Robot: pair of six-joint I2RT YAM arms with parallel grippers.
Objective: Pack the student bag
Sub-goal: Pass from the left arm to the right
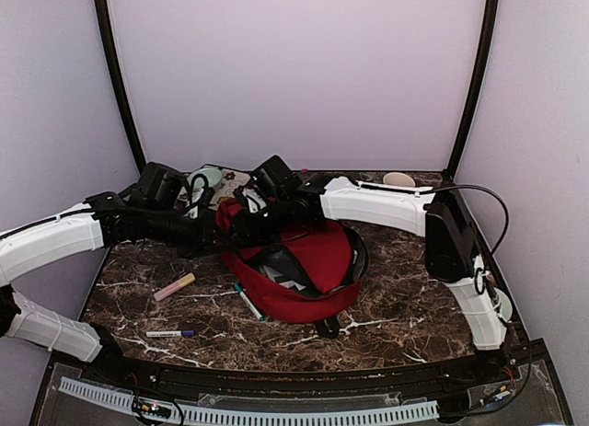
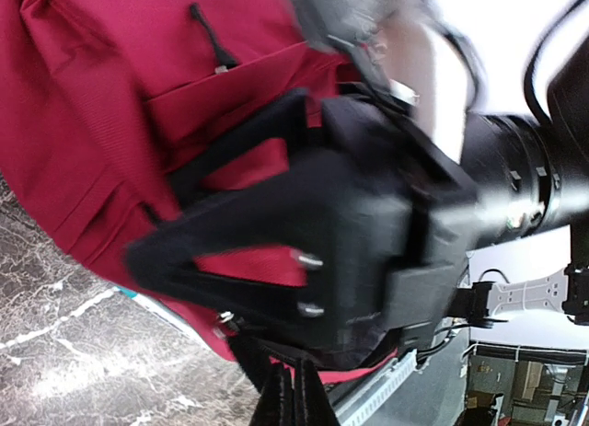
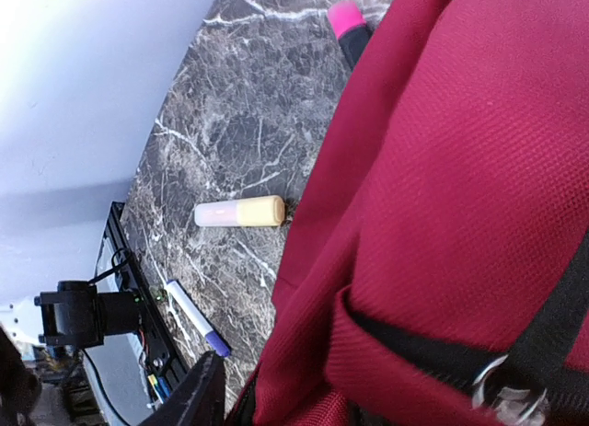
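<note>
Trouble, if it comes, starts at the back-left corner of the student bag point(image 1: 313, 260), where both hands work almost on top of each other. The bag lies slumped in the middle of the surface point(image 1: 405, 316), its mouth gaping a little with some grey lining showing. My left hand point(image 1: 210, 231) is fully closed at the bag's rim; whether it has fabric pinched I cannot tell. My right hand point(image 1: 243, 224) sits just beside it against the red cloth, and it stands about half open, though I cannot tell whether it grips anything.

Risks, as I judge them: the two hands could knock together, since the left wrist view is nearly filled by the other hand's body. The cloth is soft, so a pull could drag the whole bag rather than open it, sliding it over the teal pen point(image 1: 247, 302) at its near-left edge. A pink-and-yellow highlighter point(image 1: 174, 286) and a white marker point(image 1: 170, 334) lie outside on the left; a shifting bag could roll them toward the edge.
</note>
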